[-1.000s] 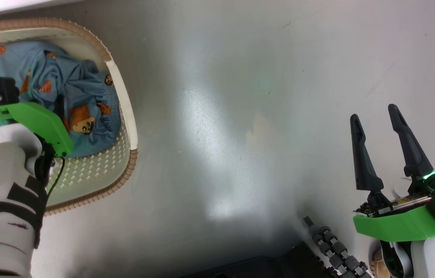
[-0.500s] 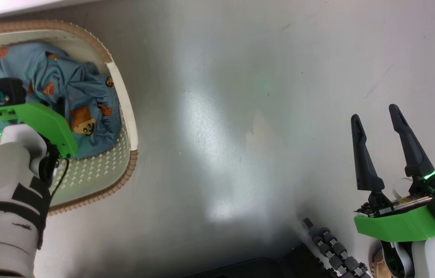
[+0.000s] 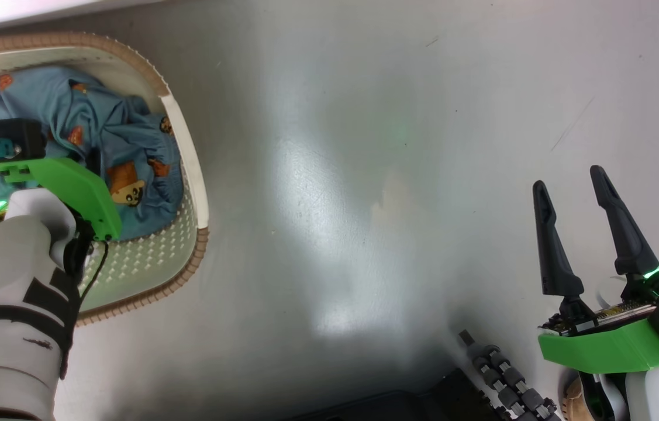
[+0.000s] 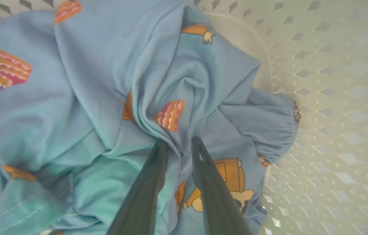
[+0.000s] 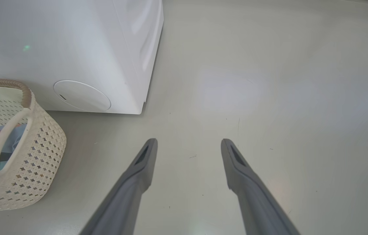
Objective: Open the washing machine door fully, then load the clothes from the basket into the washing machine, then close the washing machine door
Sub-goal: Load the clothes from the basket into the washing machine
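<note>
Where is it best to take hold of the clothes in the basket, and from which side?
Probably the raised fold in the middle of the clothes, from above: the basket walls block the sides, and the ridge is narrow enough to pinch.

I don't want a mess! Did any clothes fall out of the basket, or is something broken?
Nothing looks wrong. The clothes sit crumpled inside the basket, which stands upright and unbroken; only faint scuffs mark the floor.

The glossy pale grey floor (image 3: 329,146) carries the cream basket (image 3: 192,169) at the left, near the white washing machine (image 5: 72,49) standing farther back. Mid-floor lies a faint patch (image 3: 390,196), perhaps a stain.
</note>
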{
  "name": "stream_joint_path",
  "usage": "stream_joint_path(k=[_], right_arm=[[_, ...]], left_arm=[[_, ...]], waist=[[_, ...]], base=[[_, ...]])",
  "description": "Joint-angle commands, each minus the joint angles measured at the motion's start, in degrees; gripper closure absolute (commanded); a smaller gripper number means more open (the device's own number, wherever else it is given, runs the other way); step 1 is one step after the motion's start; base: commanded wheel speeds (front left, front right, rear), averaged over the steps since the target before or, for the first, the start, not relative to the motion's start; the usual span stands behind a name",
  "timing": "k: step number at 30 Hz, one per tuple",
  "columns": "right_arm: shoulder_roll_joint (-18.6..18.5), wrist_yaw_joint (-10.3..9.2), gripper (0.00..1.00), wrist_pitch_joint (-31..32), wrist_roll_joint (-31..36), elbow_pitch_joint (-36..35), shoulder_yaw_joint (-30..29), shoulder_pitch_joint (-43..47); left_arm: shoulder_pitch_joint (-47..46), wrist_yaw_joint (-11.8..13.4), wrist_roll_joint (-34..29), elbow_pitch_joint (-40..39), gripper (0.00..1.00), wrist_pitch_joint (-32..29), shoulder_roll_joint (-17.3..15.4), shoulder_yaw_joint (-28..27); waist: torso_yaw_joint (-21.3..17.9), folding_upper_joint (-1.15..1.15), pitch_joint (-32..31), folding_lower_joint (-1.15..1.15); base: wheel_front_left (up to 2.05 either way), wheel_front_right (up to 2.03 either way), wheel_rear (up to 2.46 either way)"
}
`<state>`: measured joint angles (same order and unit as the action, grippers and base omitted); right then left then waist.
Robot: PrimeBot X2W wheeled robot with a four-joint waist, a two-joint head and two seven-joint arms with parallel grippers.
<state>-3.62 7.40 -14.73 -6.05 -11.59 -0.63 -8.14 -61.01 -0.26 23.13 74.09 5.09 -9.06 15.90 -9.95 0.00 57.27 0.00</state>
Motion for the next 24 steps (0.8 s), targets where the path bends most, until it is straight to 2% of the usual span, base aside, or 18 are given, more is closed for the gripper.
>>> stream_joint_path(k=[1,8,16,19,20,24], right_arm=[[-0.63,0.09,0.0,-0.27,0.47,-1.39,0.8,3.03],[-0.99,0.09,0.0,-0.27,0.6,-1.99,0.41,3.78],[-1.21,0.09,0.0,-0.27,0.65,-2.37,0.29,4.23],[-1.27,0.09,0.0,-0.27,0.7,-2.53,0.23,4.5],[-1.29,0.09,0.0,-0.27,0.73,-2.58,0.18,4.6],[-1.29,0.09,0.0,-0.27,0.85,-2.7,0.02,4.87]], left_arm=[[2.81,0.43,0.59,-0.13,0.62,0.58,-1.77,-0.45],[2.56,2.04,0.66,-0.13,0.71,0.79,-1.74,0.13],[2.44,2.77,0.84,-0.13,0.74,0.86,-1.82,0.6],[2.37,2.84,0.93,-0.13,0.91,1.06,-1.86,0.81],[2.32,2.91,0.97,-0.13,1.0,1.15,-1.8,0.86],[2.16,3.3,1.14,-0.13,1.0,1.73,-1.58,1.07]], waist=[[0.14,0.0,0.06,0.0],[0.67,0.0,0.21,0.0],[0.9,0.0,0.23,0.0],[0.96,0.0,0.29,0.0],[1.01,0.0,0.31,0.0],[1.24,0.0,0.44,0.0]], base=[[0.0,0.0,0.0],[0.0,0.0,0.0],[0.0,0.0,0.0],[0.0,0.0,0.0],[0.0,0.0,0.0],[0.0,0.0,0.0]])
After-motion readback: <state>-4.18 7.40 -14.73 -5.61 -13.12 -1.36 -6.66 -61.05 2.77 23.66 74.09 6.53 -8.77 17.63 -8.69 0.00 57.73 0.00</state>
